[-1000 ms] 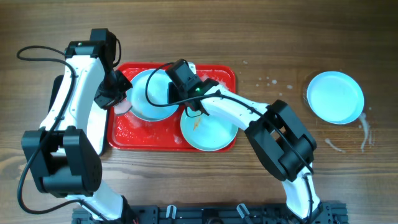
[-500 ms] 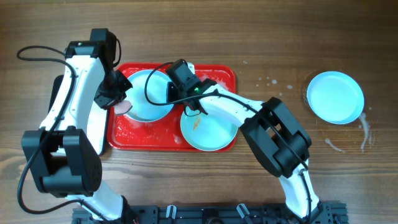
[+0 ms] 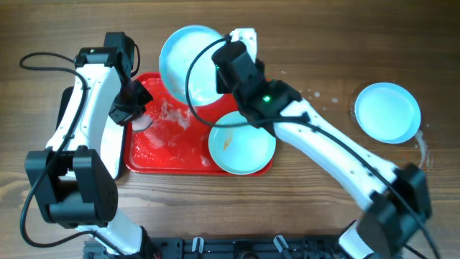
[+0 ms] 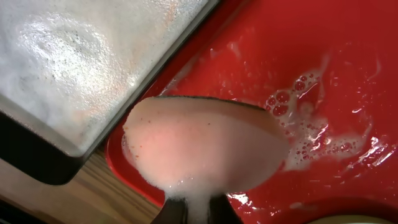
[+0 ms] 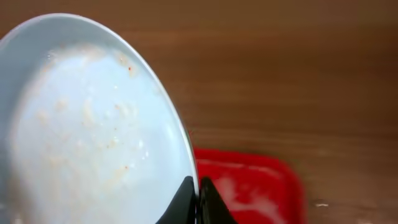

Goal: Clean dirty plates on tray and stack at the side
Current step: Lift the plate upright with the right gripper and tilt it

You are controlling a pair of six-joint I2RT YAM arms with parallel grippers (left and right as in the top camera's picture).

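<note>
The right pincer [image 5: 197, 190] is shut tight on the rim of a plate [image 3: 187, 61], holding it up over the tray's [image 3: 154, 151] far edge, likely to stack it. The left pincer [image 4: 189, 210] squeezes a soapy sponge [image 4: 199, 146]

Stood as a brown wood-grain table [image 3: 323, 43], carrying the red tray [image 3: 154, 147] left of the middle toward the far edge, a silvery black-rimmed tray [image 4: 62, 56] just beside that tray's left rim, and one pale blue plate [image 3: 388, 111] near the right edge amid wet streaks [image 3: 424, 155].

Glossy plastic tray [image 3: 154, 149], soapy; matt wooden table [image 3: 323, 43].
</note>
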